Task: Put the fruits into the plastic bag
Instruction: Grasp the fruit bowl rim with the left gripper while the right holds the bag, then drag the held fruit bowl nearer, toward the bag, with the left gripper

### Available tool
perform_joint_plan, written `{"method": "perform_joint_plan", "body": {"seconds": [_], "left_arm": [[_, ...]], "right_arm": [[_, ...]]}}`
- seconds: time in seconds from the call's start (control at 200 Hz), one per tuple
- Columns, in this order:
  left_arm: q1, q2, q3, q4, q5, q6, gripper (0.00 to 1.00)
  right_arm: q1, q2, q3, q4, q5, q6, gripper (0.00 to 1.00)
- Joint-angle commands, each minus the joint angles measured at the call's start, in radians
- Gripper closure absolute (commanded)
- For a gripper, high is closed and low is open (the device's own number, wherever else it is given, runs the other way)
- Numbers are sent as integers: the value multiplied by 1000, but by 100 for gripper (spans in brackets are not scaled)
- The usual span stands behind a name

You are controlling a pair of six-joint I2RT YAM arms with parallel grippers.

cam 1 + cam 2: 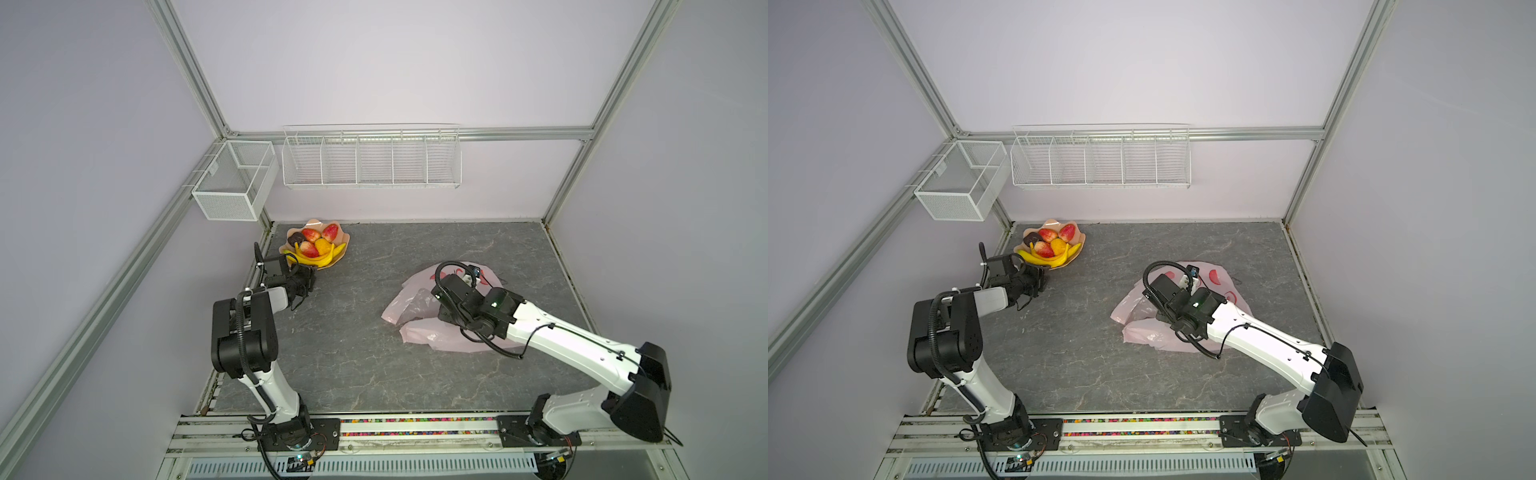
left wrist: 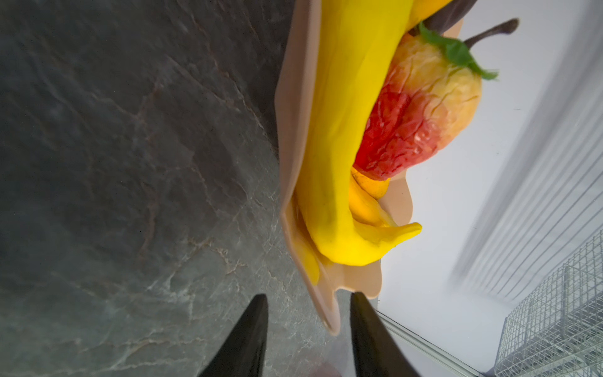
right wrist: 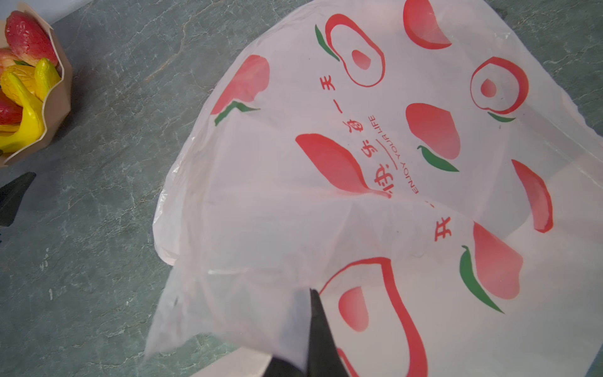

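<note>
The fruits (image 1: pixel 316 246) lie heaped in a peach-coloured scalloped dish (image 1: pixel 344 240) at the back left: yellow bananas (image 2: pixel 339 130), red-yellow peaches, an orange one and a dark one. My left gripper (image 2: pixel 309 295) is low at the dish's near edge. It is open, and the dish rim (image 2: pixel 329 313) pokes in between its fingers. The plastic bag (image 1: pixel 415 303), pink with red peach prints, lies crumpled at the right. My right gripper (image 3: pixel 310 293) is shut on a fold of its film and holds that fold raised; one finger is hidden behind the film.
A white wire rack (image 1: pixel 372 160) hangs on the back wall. A mesh basket (image 1: pixel 235 180) hangs at the back left corner, above the dish. Aluminium frame posts bound the grey stone-patterned table (image 1: pixel 374 365). The right arm's wrist covers the bag's middle in both top views.
</note>
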Motion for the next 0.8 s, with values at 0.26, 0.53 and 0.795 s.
{"method": "perform_joint_plan", "body": {"seconds": [0.26,0.53,0.795], "left_arm": [[3,61,89,3,20,-32,67],[-11,76,117,-62,30,-28,79],[-24,69,146,-153,19,-20,89]], "right_arm": [[-10,-19,-18,-1,2,-8,94],[-12,-19,-20,0,5,-12,94],[-11,-24,-23,2,7,-12,94]]}}
